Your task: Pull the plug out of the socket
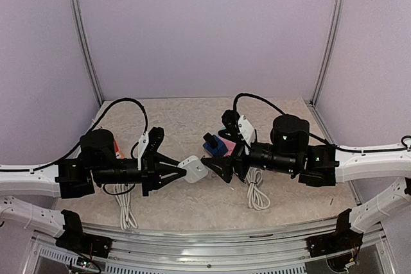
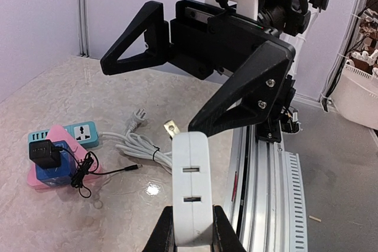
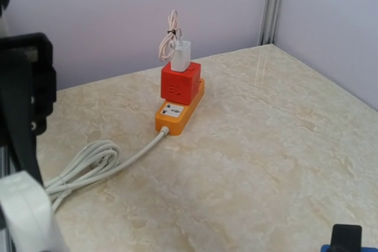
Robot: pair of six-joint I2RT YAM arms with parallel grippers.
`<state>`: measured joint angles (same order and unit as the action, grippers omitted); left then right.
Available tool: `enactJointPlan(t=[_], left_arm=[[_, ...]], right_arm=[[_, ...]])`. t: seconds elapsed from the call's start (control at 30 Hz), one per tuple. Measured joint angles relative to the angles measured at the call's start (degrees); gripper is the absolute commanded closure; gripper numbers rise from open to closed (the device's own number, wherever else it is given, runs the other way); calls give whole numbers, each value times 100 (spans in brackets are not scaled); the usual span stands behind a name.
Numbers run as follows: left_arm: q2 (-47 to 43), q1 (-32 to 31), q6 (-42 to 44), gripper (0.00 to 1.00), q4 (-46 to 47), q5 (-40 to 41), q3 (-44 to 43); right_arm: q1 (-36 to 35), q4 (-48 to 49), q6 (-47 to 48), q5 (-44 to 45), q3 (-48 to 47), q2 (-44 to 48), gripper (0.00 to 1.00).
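Note:
My left gripper (image 2: 192,237) is shut on the near end of a white plug block (image 2: 191,187) with two slots on its face and a brass prong (image 2: 170,128) at its far end. The block is held above the table, apart from any socket. In the top view it (image 1: 193,169) sits between the two grippers. My right gripper (image 2: 152,97) stands open just beyond the block's far end, its black fingers (image 2: 248,90) spread wide and touching nothing. The right wrist view shows only the block's edge (image 3: 23,210) at lower left.
An orange power strip (image 3: 179,112) carries a red cube socket (image 3: 180,81) with a white charger (image 3: 181,55) plugged in. A teal strip (image 2: 81,132) with pink and blue adapters holds a black charger (image 2: 45,153). Coiled white cables (image 2: 137,144) lie on the table. A metal rail (image 2: 269,187) runs along the near edge.

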<state>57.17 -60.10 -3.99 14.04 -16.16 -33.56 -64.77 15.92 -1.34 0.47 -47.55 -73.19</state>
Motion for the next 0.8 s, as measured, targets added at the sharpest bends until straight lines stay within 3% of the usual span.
enactJointPlan(t=[0.37,0.8], left_arm=[[-199,-74,72,100,136,-640,-2],[-315,-76,280,100,-144,-664,-105]], right_arm=[[0,20,22,17,-28,-192,1],[-11,-210,114,-81,17,90,2]])
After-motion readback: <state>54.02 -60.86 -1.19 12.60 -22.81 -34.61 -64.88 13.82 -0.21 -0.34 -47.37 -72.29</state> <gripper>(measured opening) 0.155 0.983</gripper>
